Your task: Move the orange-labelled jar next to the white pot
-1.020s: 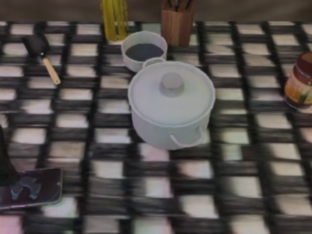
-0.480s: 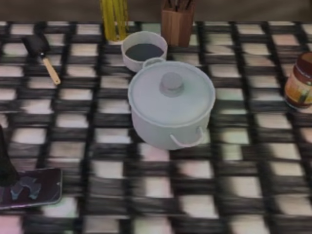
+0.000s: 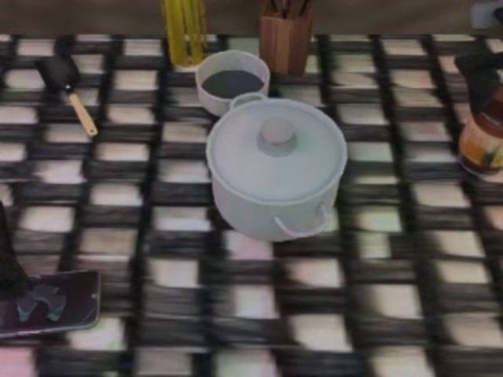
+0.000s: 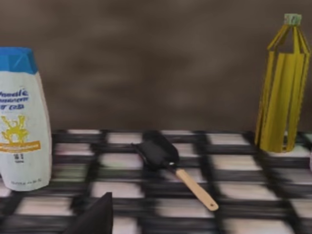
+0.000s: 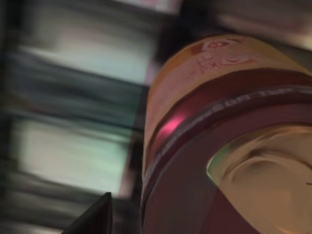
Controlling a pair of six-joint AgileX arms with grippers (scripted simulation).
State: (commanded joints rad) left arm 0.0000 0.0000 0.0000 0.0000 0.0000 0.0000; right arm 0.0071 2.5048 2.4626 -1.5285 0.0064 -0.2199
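Jar (image 3: 481,148) with the orange label stands at the right edge of the checked table (image 3: 259,290) in the top view, well apart from the white pot (image 3: 276,169), which sits near the table's middle with its lid on. The right gripper (image 3: 481,82) is a dark shape directly over the jar, covering its lid; whether its fingers are apart or together cannot be told. Behind the pot, touching or just beside its far handle, is a white bowl (image 3: 232,80) with a dark inside. A wooden knife block (image 3: 286,33) and a yellow bottle (image 3: 184,30) stand at the far edge. A black scoop with a wooden handle (image 3: 69,90) lies at the far left. The left arm (image 3: 9,255) is parked at the lower left edge, and a phone (image 3: 49,302) lies just beside it.

Left wrist view: the scoop (image 4: 168,163) lies between a white bottle with a blue cap (image 4: 20,119) and the yellow bottle (image 4: 282,90). One dark fingertip (image 4: 95,217) of the left gripper shows; the finger spacing cannot be told.

Right wrist view: the jar (image 5: 229,141) fills the picture at close range, its dark red-brown lid (image 5: 234,175) and orange label (image 5: 214,68) both visible. One dark fingertip (image 5: 92,217) shows beside it, not touching.
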